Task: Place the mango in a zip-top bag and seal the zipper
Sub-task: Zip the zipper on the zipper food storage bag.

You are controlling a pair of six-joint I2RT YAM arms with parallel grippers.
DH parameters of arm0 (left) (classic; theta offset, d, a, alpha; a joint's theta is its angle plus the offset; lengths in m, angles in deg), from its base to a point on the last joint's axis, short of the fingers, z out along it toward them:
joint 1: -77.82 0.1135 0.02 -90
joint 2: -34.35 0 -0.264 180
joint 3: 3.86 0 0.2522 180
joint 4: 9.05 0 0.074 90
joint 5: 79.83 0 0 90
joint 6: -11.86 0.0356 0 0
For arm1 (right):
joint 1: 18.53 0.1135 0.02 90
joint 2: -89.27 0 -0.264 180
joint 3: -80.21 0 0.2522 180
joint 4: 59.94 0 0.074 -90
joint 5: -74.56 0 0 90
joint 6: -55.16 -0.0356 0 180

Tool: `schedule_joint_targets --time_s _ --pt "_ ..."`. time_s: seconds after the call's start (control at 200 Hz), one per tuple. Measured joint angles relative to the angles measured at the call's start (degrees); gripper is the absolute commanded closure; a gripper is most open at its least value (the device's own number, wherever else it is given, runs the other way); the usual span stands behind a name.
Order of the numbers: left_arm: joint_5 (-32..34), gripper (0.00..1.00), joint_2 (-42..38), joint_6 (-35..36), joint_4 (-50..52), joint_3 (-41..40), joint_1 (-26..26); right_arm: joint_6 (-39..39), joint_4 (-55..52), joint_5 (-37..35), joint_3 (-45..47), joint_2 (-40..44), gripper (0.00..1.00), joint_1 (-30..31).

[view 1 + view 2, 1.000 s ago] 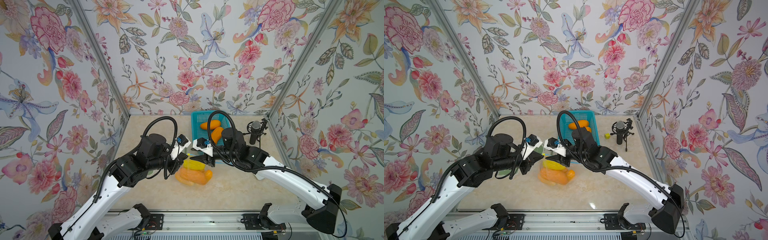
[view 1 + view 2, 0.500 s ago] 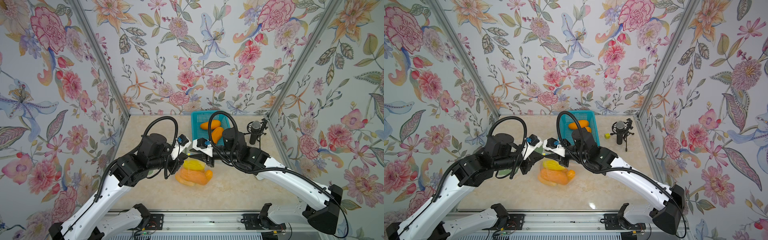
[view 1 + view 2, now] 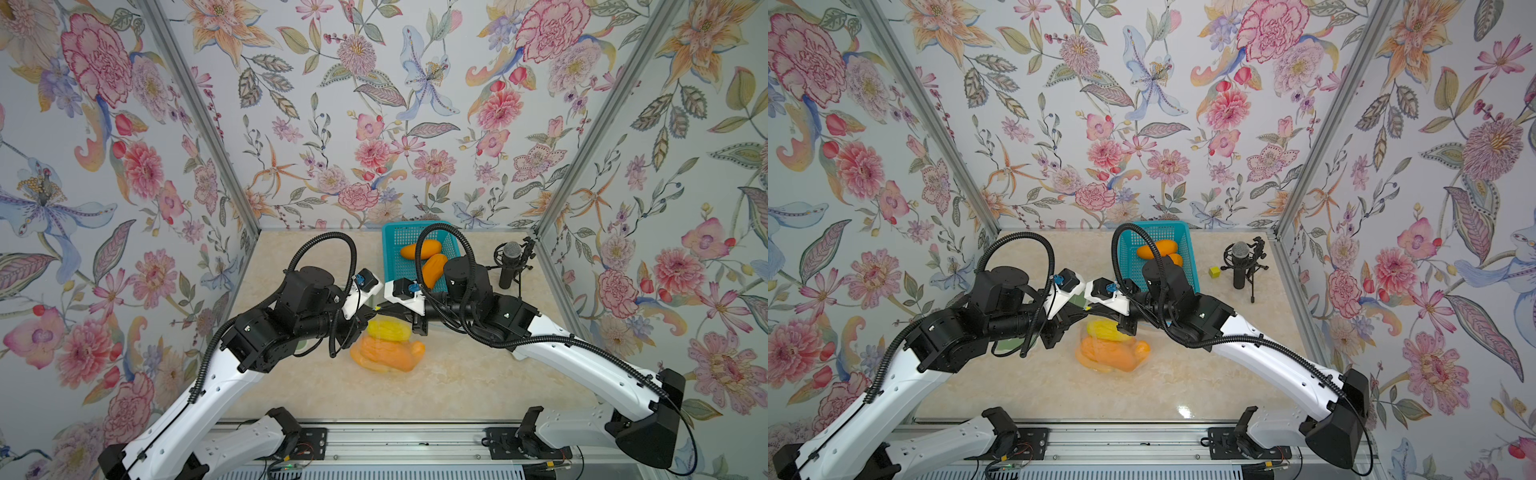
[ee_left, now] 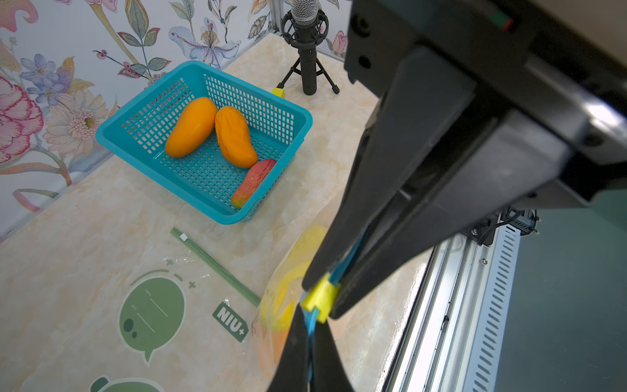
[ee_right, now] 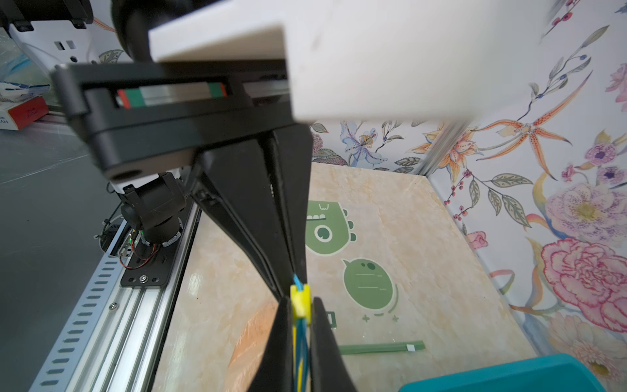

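Mangoes (image 4: pixel 235 137): three in basket (image 4: pixel 163 178) | zip-top bag (image 3: pixel 386 353): one | both jaws clenched on it

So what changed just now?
The right hand closed on the zipper of the bag. The left hand stayed shut on the zipper, and the bag and the basket stayed put.

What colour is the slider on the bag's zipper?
The slider is yellow, on a blue zipper track; clearest in the left wrist view.
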Motion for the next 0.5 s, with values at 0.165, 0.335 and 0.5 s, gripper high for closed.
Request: schedule_joint_targets --time_s 0.165,0.335,0.5 --pt "1.7 0.49 0.0 0.0 0.3 0.5 0.0 0.0 -0.5 -0.3 -0.5 0.0 1.00 0.0" --pt "3.5 0.53 -0.8 0.0 0.2 0.6 0.0 -0.4 -1.6 -0.1 -1.2 -0.1 1.00 -0.4" --pt "4.0 0.61 -2.1 0.5 0.1 0.6 0.1 -1.2 -1.6 0.6 -1.2 -0.1 1.00 -1.3"
